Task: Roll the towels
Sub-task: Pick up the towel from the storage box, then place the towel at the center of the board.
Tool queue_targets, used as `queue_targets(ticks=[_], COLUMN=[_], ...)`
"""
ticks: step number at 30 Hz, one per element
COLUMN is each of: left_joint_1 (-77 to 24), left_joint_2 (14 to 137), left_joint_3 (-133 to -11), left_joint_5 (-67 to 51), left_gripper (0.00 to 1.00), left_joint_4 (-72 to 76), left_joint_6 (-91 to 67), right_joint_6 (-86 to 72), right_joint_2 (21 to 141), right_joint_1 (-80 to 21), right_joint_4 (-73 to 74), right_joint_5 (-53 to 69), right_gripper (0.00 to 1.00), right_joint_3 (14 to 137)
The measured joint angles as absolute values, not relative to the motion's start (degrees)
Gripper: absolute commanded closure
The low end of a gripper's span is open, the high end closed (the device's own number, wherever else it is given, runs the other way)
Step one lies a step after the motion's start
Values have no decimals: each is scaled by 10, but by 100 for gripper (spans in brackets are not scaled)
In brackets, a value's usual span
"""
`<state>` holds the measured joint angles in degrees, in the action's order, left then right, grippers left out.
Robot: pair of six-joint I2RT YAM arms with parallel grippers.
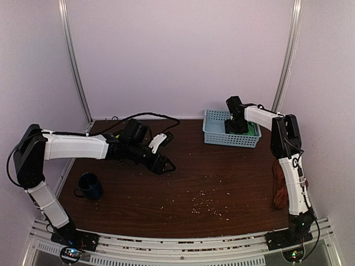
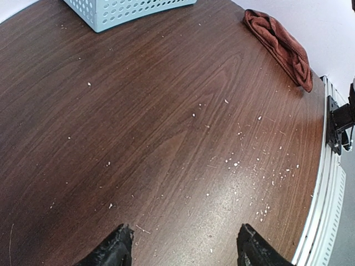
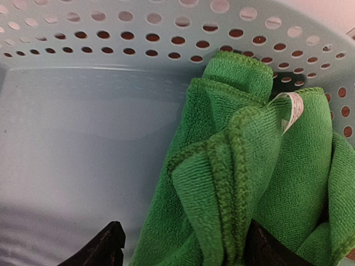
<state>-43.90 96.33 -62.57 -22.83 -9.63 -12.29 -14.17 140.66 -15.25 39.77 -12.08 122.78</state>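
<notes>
Top external: green towel (image 1: 252, 131) is seen in the basket (image 1: 216, 137), rust towel (image 1: 282, 185) at the right edge of the bench (image 1: 222, 183).
Left wrist: left gripper (image 2: 183, 252) jaws are held wide above the bench. Right wrist: right gripper (image 3: 183, 252) jaws are spread wide astride the green towel.

I see a dark wooden worktop (image 1: 222, 166) speckled with pale crumbs (image 1: 208, 206). On it lie a light-blue basket (image 1: 230, 139) far right, a rust towel (image 1: 280, 185) at the right edge and a dark mug (image 1: 90, 185) near left.

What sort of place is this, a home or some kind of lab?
Probably a robot test booth, not a home: plain pale walls enclose a dark wooden table, and the left arm and right arm are bolted to a rail at its near edge.
</notes>
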Motion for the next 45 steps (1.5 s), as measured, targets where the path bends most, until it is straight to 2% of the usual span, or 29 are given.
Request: queue_targets(ticks=[2,4,5,7,9,17,26,33,36,40,45], left_joint_1=[-439,-439,-439,-439,-439,-439,-437,-419,-411,-403,-398], left_joint_2=[963,963,963,963,963,960,921,835,783,723,674], left_joint_3=[-625,-623,-623,-623,-623,-621,-611,-604,-601,-584,-551], left_joint_5=[-228,-228,-228,-228,-227,-214,-174,-110,-62,-6,37], left_gripper=[34,34,34,34,34,34,34,33,32,32,32], left_joint_4=[-96,-96,-97,-98,-98,-107,-119,-157,-176,-186,-203], left_joint_6=[-123,-123,-123,-123,-123,-119,-106,-103,-106,-118,-133], right_joint_6=[-148,-155,-151,-153,-151,-122,-52,50,120,196,300], right_joint_2=[1421,1433,1435,1439,1438,1366,1111,977,961,961,961], right_joint_1=[-151,-149,-148,-145,-141,-133,-156,-289,-353,-391,-448], right_joint_4=[400,399,399,400,398,406,374,346,351,369,355], right_joint_5=[-129,-133,-135,-136,-132,-91,30,113,174,230,198], right_gripper=[33,48,58,86,99,100,100,100,100,100,100], right_joint_3=[1232,1239,1241,1246,1248,1239,1189,1066,1005,950,876])
